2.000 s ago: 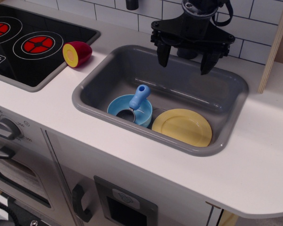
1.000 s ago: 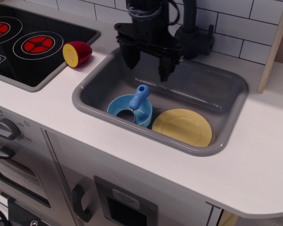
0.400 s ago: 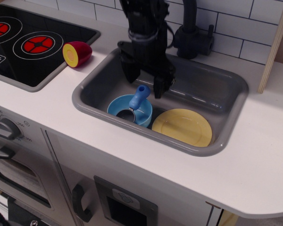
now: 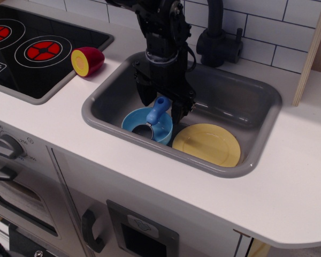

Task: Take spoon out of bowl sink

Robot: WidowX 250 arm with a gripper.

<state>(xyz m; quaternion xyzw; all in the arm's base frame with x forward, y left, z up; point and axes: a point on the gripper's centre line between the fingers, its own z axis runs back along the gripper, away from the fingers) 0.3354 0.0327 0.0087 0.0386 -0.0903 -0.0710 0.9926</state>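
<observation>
My hand point(image 4: 161, 106) is spread wide, fingers either side of the spoon point(image 4: 155, 115) handle, gripping nothing; contact cannot be confirmed.

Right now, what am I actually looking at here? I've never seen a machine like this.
One camera looks down from the front at a toy kitchen counter. The black thing coming down is a robot arm ending in a gripper, two fingers that pinch. Its fingers are open on either side of the blue handle of a spoon, holding nothing yet. The spoon leans in a light-blue bowl inside the grey sink, beside a yellow plate. On the counter to the left sit a red and yellow toy fruit half and a black stovetop.
</observation>
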